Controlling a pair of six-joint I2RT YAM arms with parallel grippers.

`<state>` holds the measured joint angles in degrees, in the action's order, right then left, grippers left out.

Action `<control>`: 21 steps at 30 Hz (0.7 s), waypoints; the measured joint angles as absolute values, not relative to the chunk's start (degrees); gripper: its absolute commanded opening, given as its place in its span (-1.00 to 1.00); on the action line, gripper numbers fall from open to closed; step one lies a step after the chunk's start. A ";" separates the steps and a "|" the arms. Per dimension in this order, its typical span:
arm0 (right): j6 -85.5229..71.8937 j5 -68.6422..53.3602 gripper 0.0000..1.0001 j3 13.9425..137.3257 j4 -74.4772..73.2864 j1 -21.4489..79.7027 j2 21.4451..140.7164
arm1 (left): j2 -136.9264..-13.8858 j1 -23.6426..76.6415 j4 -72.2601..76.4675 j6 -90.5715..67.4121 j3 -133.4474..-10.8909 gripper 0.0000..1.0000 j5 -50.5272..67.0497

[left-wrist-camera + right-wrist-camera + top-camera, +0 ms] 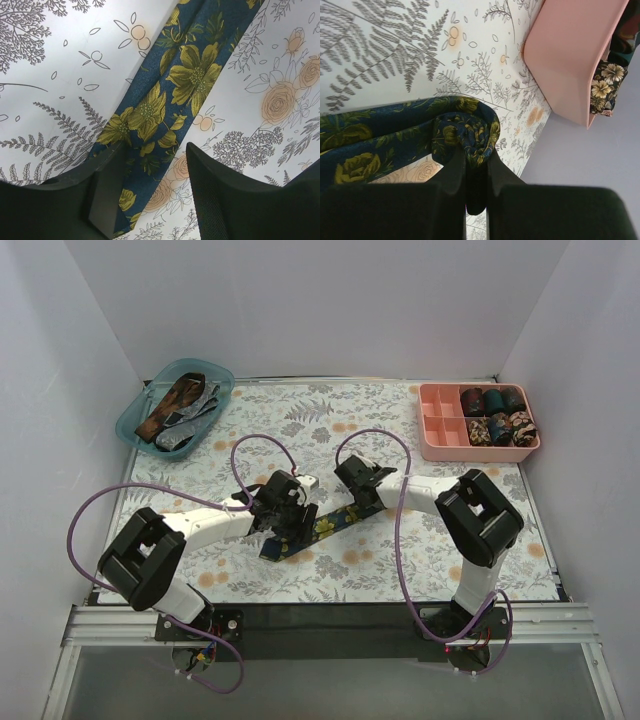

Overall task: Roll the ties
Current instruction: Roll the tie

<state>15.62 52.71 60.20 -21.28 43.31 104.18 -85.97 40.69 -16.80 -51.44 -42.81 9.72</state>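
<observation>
arms [190, 525] 2 | tie [325, 525] unrolled on desk [400, 560] 1 | rolled ties [497, 415] 6 | pink tray [440, 445] 1 | blue bin [135, 435] 1

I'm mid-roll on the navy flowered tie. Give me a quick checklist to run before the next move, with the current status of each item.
1. Right gripper grips the coiled end of the navy fabric necktie with yellow flowers: ok, jaws closed on the fabric.
2. Left gripper is open: ok, jaws apart either side of the flat tie.
3. Unrolled length lies flat on the floral tablecloth: ok in the left wrist view.
4. Purple cables are clear of the tie: cannot tell, the arms hide part of it.
5. Pink plastic divided tray has a free compartment: ok, the left ones look empty.
</observation>
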 measured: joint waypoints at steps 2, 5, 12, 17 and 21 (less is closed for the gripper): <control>14.68 52.51 -0.82 60.20 -21.71 44.16 104.42 | -85.80 40.69 -17.06 -51.44 -42.81 -0.03 9.69; 13.06 51.86 -0.69 60.23 -22.61 45.74 104.81 | -85.49 40.69 -17.80 -51.42 -42.81 -0.03 9.50; 10.66 49.12 -0.49 61.56 -24.29 47.29 107.11 | -85.41 40.69 -18.26 -51.68 -42.87 -0.03 9.45; 9.76 45.63 -0.39 62.13 -25.06 47.27 107.11 | -85.41 40.69 -18.26 -51.90 -42.87 -0.04 9.43; 9.61 43.75 -0.28 62.24 -25.39 47.20 107.13 | -85.38 40.69 -18.39 -51.90 -42.87 -0.03 9.43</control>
<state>9.61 43.75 62.24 -25.39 47.20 107.13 -85.38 40.69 -18.39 -51.90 -42.87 9.43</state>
